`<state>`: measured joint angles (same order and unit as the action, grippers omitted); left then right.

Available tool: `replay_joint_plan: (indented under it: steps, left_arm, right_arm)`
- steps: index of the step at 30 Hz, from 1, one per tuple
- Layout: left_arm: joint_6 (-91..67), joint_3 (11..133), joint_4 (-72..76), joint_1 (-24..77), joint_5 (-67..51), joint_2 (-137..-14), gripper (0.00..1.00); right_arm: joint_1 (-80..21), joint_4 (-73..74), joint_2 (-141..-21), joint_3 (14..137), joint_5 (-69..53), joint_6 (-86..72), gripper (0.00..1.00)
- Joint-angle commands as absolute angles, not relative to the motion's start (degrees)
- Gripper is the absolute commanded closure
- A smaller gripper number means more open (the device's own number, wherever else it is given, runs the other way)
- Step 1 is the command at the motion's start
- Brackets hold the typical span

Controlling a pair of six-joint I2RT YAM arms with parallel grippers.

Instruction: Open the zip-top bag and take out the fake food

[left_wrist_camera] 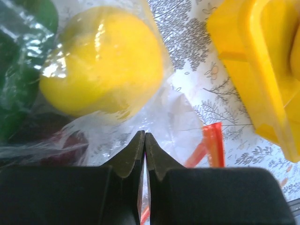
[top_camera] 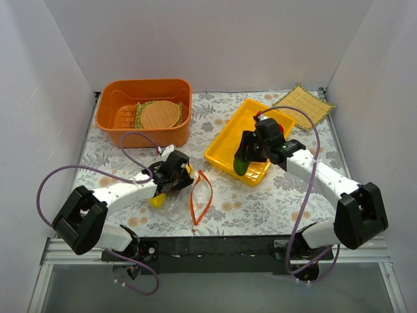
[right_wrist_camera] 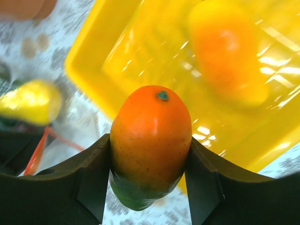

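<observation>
As I looked down from the overhead camera, the zip-top bag (top_camera: 184,203) lay nearest me, at about 7 o'clock on the floral table (top_camera: 260,202). Its orange-red zip strip (top_camera: 202,195) gaped in a loop on the bag's 3 o'clock side. The left gripper (top_camera: 171,173) sat on the bag's far edge. In its wrist view the fingers (left_wrist_camera: 126,159) were pressed tip to tip, with clear film pinched between them as far as I could tell. Just beyond the tips, inside the bag, I saw a yellow fruit (left_wrist_camera: 103,61), with a green piece (left_wrist_camera: 18,70) and a dark red piece (left_wrist_camera: 65,140) at its 9 o'clock.

Farther out, the right gripper (right_wrist_camera: 150,154) hung over the near end of the yellow tray (top_camera: 225,140), clamped on a mango (right_wrist_camera: 151,140), orange above and green below. An orange-yellow piece (right_wrist_camera: 227,51) lay in the tray.

At 11 o'clock stood an orange basin (top_camera: 143,135) holding a round woven mat (top_camera: 161,114). A square straw mat (top_camera: 305,104) lay at 1 o'clock.
</observation>
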<state>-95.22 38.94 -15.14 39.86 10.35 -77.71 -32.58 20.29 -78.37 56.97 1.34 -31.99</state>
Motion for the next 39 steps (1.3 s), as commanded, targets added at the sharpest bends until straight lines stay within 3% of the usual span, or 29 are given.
replay_joint_plan:
  steps: [1,3,4,5,8,11,15,18,22,23,30,39]
  left_arm:
    - [-93.0,42.6,-16.6,39.6,11.3,-78.1,0.95]
    - [-92.6,44.3,-17.4,39.6,11.3,-78.7,0.93]
    - [-92.5,44.8,-17.9,39.6,11.4,-78.8,0.91]
    - [-92.0,45.3,-19.0,39.6,12.1,-78.7,0.9]
    - [-91.1,47.0,-22.3,39.0,14.8,-77.6,0.74]
    - [-90.5,47.5,-25.1,37.3,15.8,-75.1,0.56]
    - [-90.0,47.2,-28.3,35.0,18.5,-71.9,0.51]
    - [-90.3,46.8,-31.4,34.2,20.6,-70.6,0.54]
    - [-90.1,46.4,-33.3,33.4,22.5,-69.3,0.66]
    - [-89.7,46.6,-34.2,33.4,22.8,-69.2,0.71]
    - [-88.2,44.5,-34.3,33.3,23.9,-72.7,0.92]
    - [-90.9,39.4,-31.6,33.3,22.2,-73.2,0.97]
  right_arm:
    - [-26.3,16.5,-84.4,61.3,3.1,-23.6,0.65]
    - [-24.1,13.9,-88.5,62.7,2.4,-21.5,0.53]
    - [-23.8,13.7,-89.8,64.8,2.9,-20.9,0.4]
    - [-23.8,13.7,-92.3,65.8,3.4,-20.1,0.34]
    - [-23.7,17.7,-94.8,71.4,5.2,-18.1,0.2]
    - [-23.8,19.0,-92.6,71.9,5.5,-17.5,0.12]
    - [-25.0,23.1,-88.8,70.6,4.6,-19.2,0.12]
    - [-26.8,20.1,-82.3,61.7,-3.3,-22.8,0.25]
    - [-34.2,14.9,-76.0,52.7,-9.4,-29.3,0.69]
    - [-37.8,12.2,-75.5,51.0,-10.4,-32.7,0.74]
    - [-48.2,-4.5,-77.6,43.4,-16.4,-43.5,0.8]
    - [-51.5,-16.4,-87.8,43.5,-19.0,-48.1,0.8]
